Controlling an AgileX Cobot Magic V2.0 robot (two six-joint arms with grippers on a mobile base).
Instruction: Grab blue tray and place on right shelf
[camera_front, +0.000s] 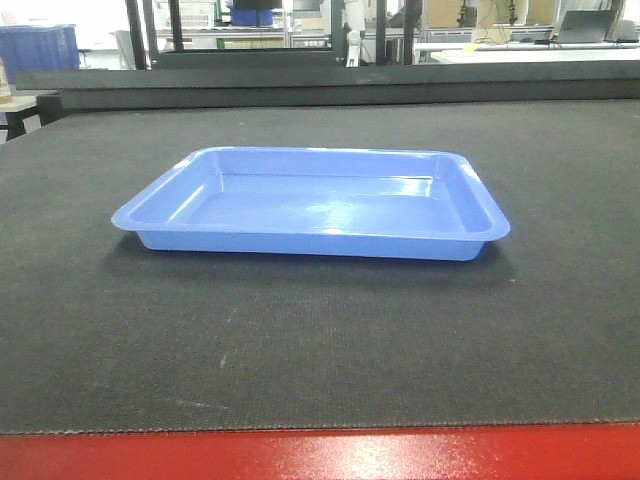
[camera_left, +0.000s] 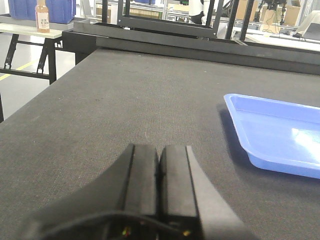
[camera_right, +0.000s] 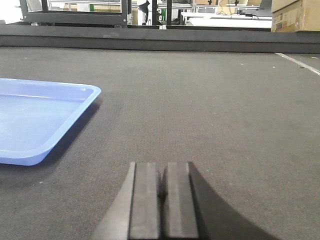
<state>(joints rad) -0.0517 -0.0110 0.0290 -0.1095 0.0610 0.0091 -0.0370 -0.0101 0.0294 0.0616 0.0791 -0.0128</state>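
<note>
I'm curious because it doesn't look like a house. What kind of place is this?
Probably a workshop or robot lab, not a home. The blue tray sits on a big black-matted worktable, and behind it are blue storage bins and metal racks.

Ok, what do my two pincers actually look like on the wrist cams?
Both look alike: the left pincer and right pincer each have two flat, blocky matte-black fingers set in a smooth dark housing that flares outward in a curve. Small yellowish and reddish spots show at the left one's base. A dark, cable-like loop curves across the left one's base; no labels or arm links are in view.
</note>
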